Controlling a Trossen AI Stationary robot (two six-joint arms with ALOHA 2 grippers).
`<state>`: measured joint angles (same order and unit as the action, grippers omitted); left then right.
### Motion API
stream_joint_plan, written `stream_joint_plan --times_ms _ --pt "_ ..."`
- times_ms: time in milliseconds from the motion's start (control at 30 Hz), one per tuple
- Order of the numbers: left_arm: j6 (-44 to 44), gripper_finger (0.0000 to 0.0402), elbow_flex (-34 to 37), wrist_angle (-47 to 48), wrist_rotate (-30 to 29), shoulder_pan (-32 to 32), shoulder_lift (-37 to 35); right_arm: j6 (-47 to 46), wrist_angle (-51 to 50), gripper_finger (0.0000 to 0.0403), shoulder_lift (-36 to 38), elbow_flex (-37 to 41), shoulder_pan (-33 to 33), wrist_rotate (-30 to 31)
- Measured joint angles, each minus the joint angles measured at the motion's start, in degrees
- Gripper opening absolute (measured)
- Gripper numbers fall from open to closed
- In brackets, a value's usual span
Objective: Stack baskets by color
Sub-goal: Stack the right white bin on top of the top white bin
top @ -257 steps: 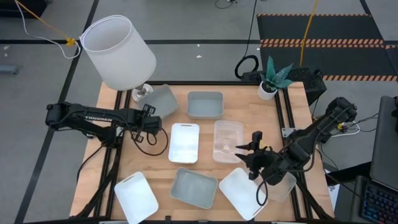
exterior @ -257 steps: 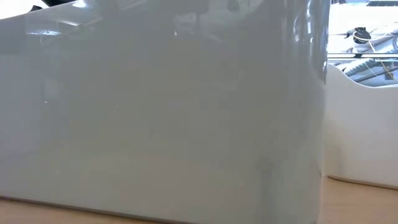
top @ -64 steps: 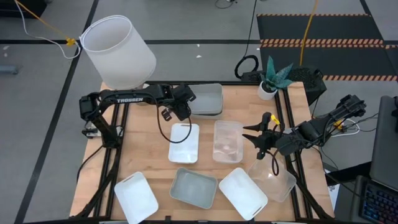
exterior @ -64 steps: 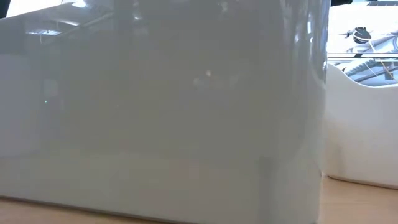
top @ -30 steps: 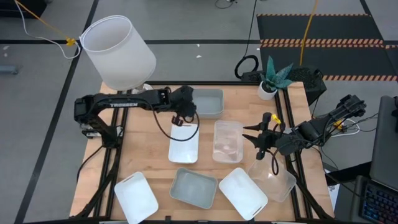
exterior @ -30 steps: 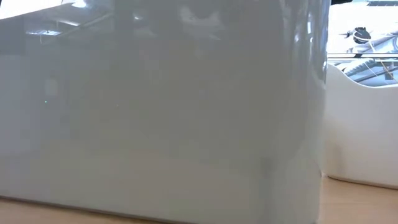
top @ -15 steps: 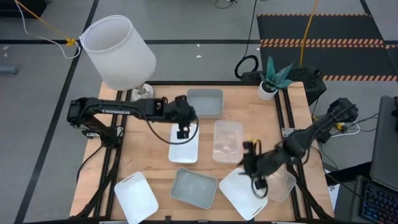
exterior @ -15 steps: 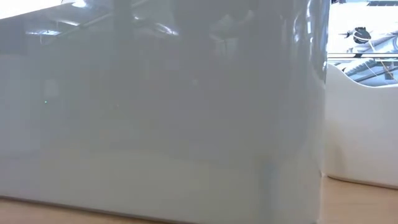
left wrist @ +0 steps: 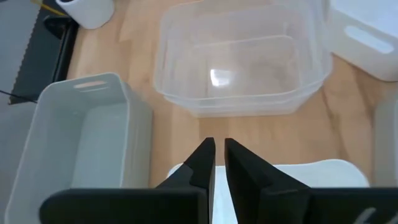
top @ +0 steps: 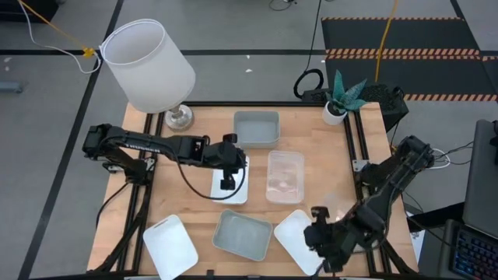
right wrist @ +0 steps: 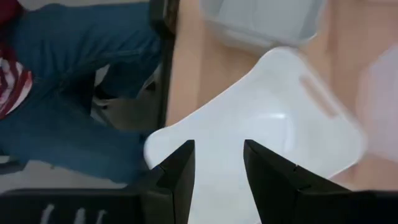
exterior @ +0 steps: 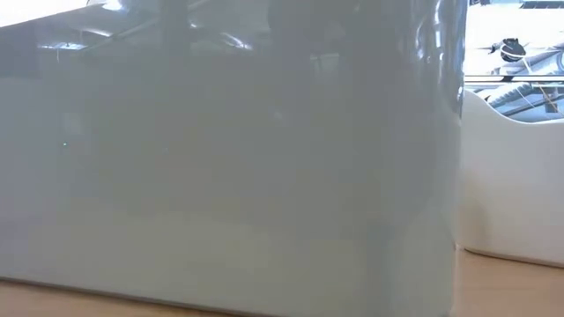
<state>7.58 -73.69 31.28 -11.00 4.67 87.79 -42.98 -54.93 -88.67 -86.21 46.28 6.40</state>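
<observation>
left gripper (left wrist: 219,163): jaws nearly closed over white basket (top: 231,187), grip unclear | right gripper (right wrist: 217,165): jaws apart above white bin (right wrist: 267,130)

Three white baskets (top: 170,246) (top: 299,239) (top: 232,184), two grey-blue baskets (top: 257,129) (top: 242,234) (the far one may be a stack), two clear baskets (top: 285,176), one lampshade (top: 149,64), one potted plant (top: 338,99)

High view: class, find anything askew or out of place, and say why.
The big white lampshade leans tilted over the far left corner of the table. The front left white basket and front right white basket lie skewed to the table edge.
</observation>
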Motion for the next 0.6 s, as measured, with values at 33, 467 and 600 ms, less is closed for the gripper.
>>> stream_joint_plan --times_ms 33,467,600 --pt "-0.3 0.0041 0.0 -0.1 0.0 0.3 0.0 -1.4 -0.3 0.0130 -0.7 -0.4 0.6 -0.5" --pt "-1.3 0.0042 0.0 -1.5 0.0 2.6 0.0 -18.7 1.8 0.0130 -9.0 -0.5 7.8 -5.8" --pt "-1.3 0.0042 0.0 -1.5 0.2 2.6 0.0 -17.4 3.1 0.0130 -10.7 -0.5 8.8 -6.4"
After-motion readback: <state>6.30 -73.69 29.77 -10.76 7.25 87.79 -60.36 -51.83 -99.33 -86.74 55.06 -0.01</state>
